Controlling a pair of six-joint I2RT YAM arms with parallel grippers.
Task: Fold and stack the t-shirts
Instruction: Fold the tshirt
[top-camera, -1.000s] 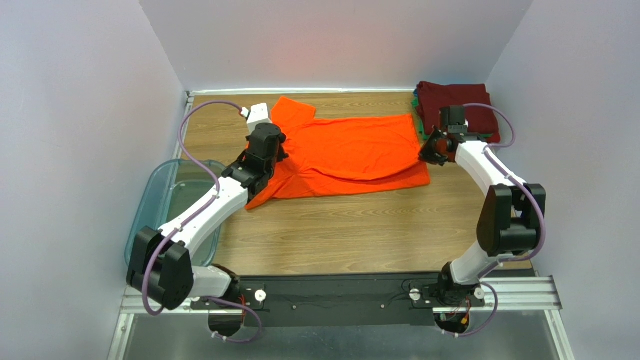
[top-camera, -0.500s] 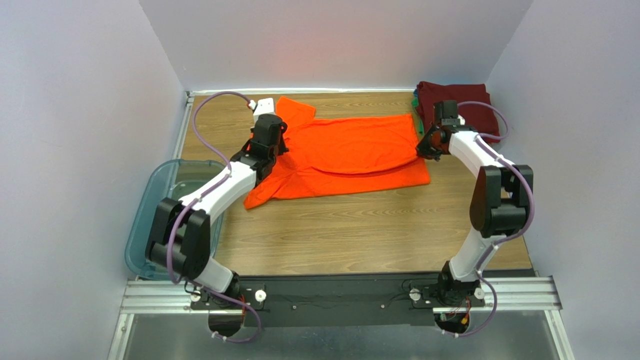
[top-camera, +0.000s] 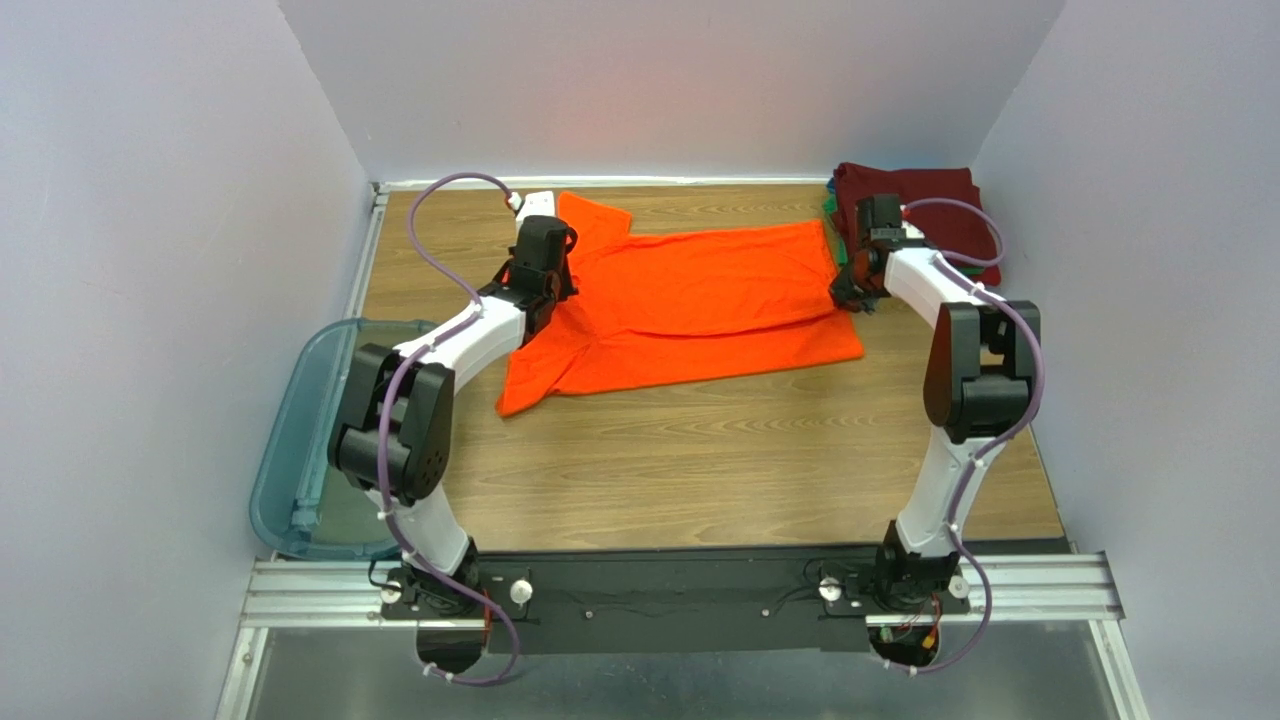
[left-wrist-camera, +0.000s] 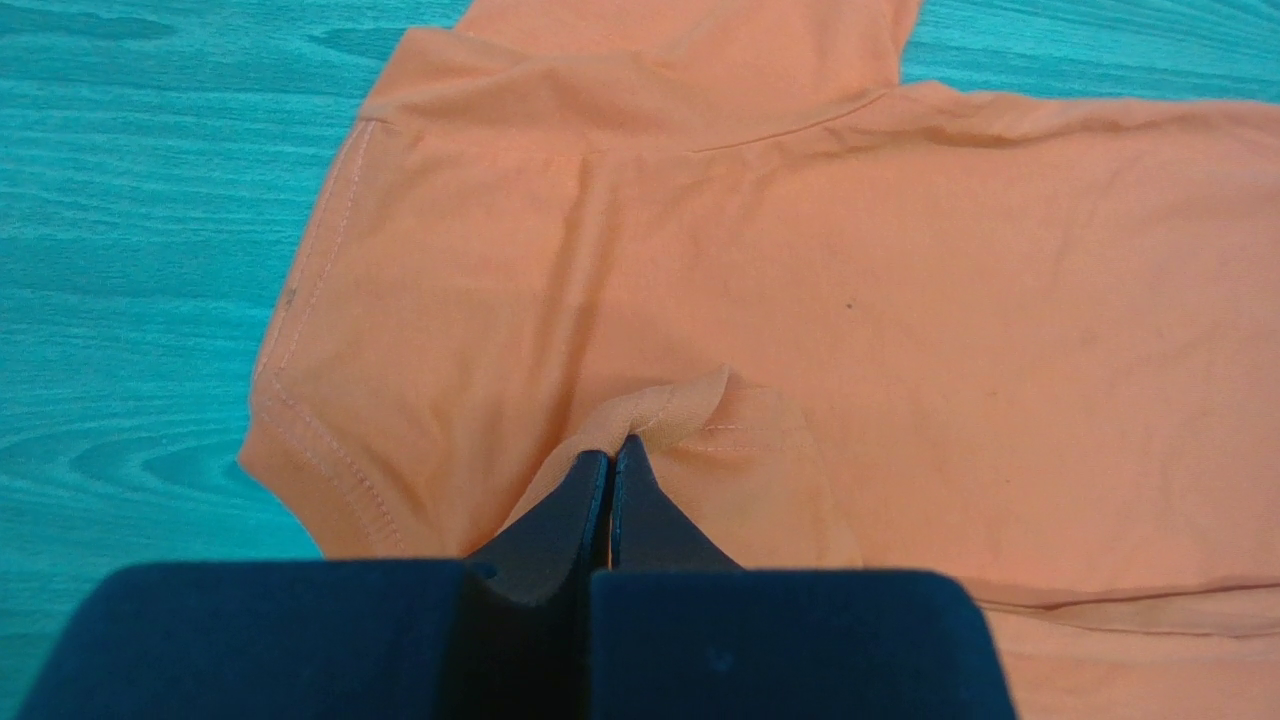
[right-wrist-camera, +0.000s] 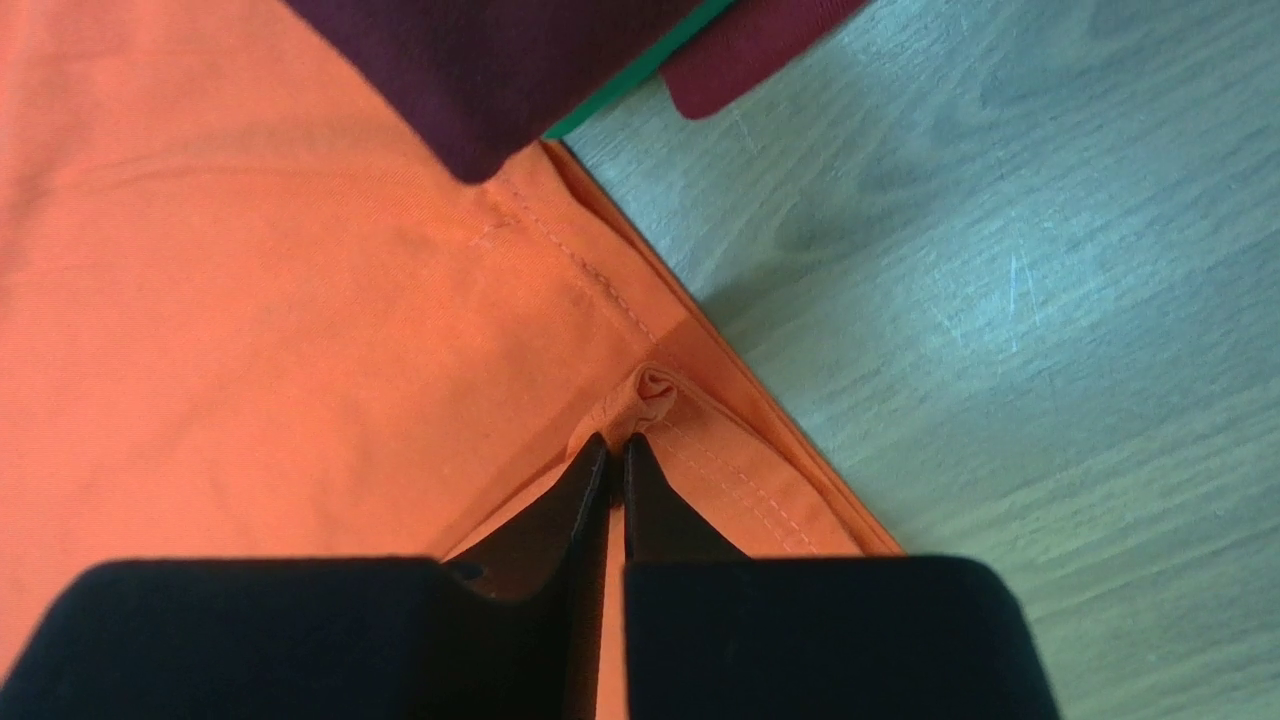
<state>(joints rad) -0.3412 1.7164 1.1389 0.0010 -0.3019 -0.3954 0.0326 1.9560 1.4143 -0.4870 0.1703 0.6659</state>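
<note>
Logged wooden table first, then orange t-shirt spread flat across its far half, sleeve end left, hem right. Noted translucent bin at the table's left edge, near the shirt but apart from it. Recorded folded stack at the far right corner: maroon t-shirt on top, green edge under it, touching the orange hem corner. Found left gripper pinched tight on a raised fold of orange cloth near the sleeve. Found right gripper at the hem corner — jaws a thin slit apart, small pucker at the tips; could not tell whether cloth was gripped.
</note>
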